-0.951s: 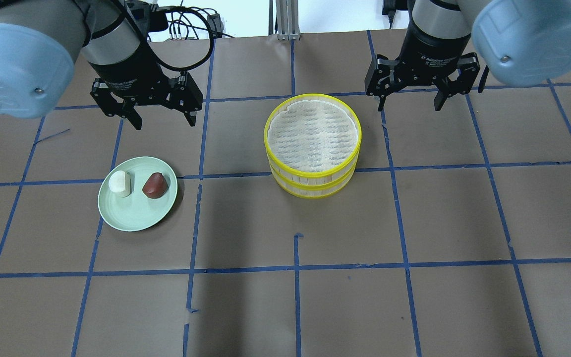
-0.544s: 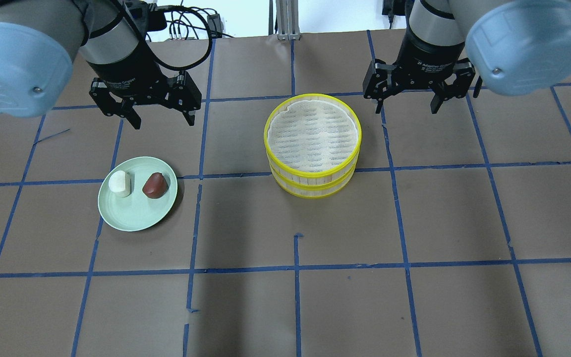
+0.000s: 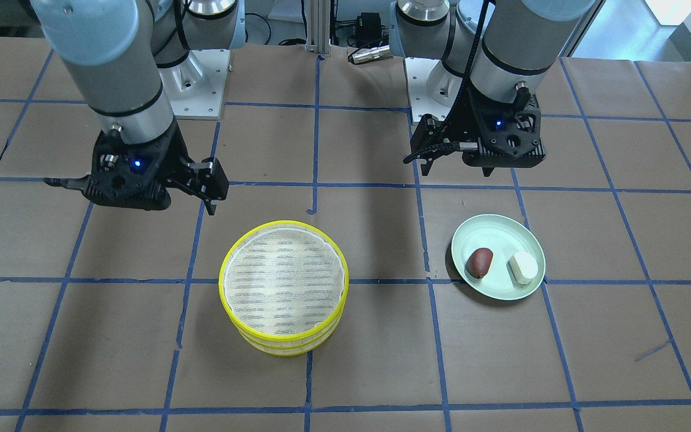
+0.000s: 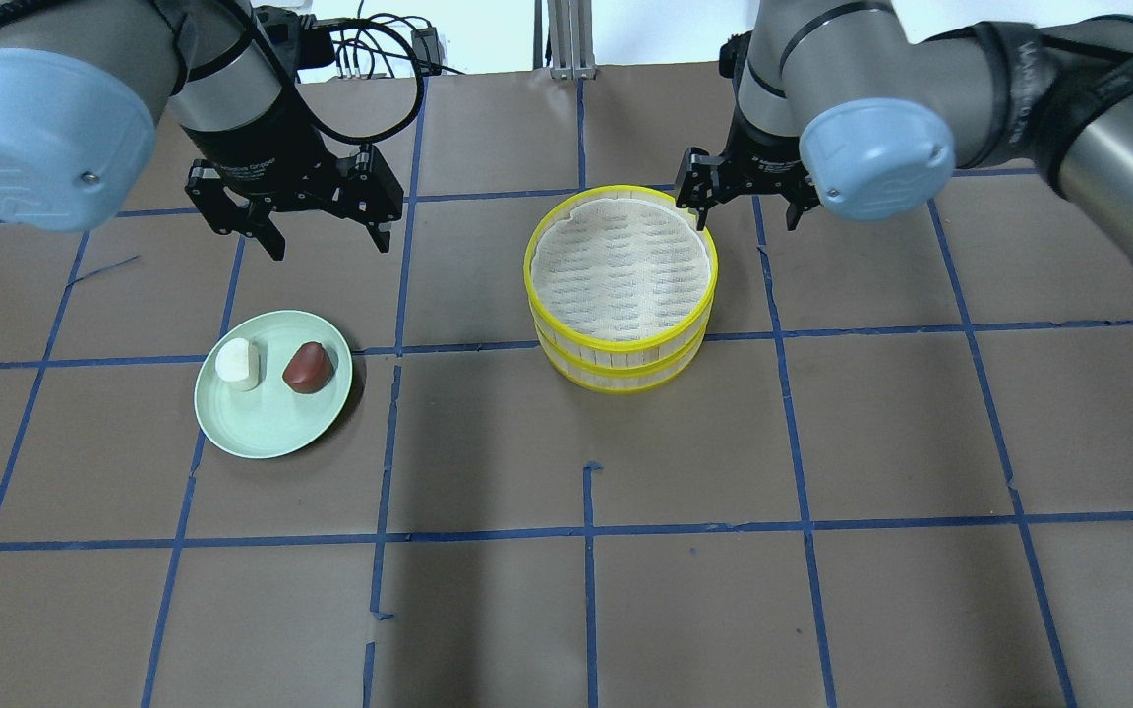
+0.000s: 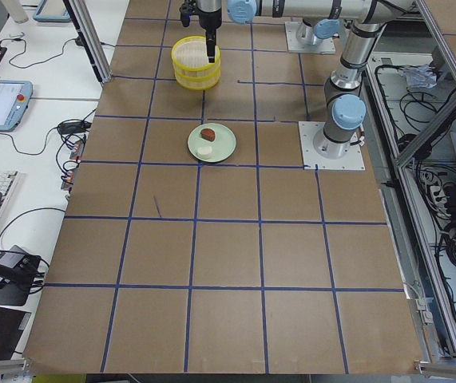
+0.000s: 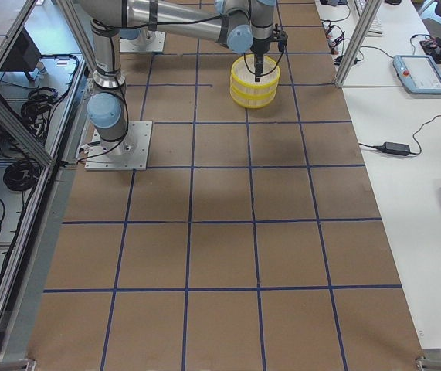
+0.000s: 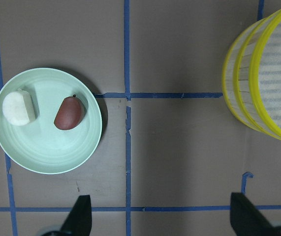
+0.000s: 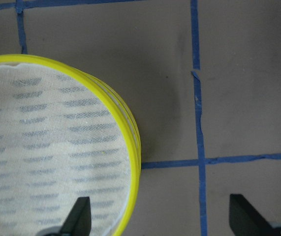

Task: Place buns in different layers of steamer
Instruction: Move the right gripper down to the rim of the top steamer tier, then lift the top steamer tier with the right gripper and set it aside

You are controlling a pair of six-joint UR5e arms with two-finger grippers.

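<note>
The white bun (image 4: 238, 364) and the reddish-brown bun (image 4: 308, 367) lie side by side on a pale green plate (image 4: 271, 428). Both show in the left wrist view, white (image 7: 18, 107) and brown (image 7: 70, 113). The two yellow-rimmed steamer layers (image 4: 623, 346) stand stacked at mid-table, and the top liner is bare. My left gripper (image 4: 328, 241) is open and empty, above the table behind the plate. My right gripper (image 4: 745, 218) is open and empty at the steamer's back right. In the right wrist view (image 8: 160, 216) it straddles the rim (image 8: 133, 142).
The table is brown paper with a blue tape grid (image 4: 586, 531). Cables (image 4: 370, 49) and a metal post (image 4: 566, 39) stand at the back edge. The arm bases (image 3: 195, 78) sit at the robot's side of the table.
My right arm has swung left and its gripper has come to the steamer's back right rim, still open. My left gripper has barely moved. The buns and steamer have not moved.
</note>
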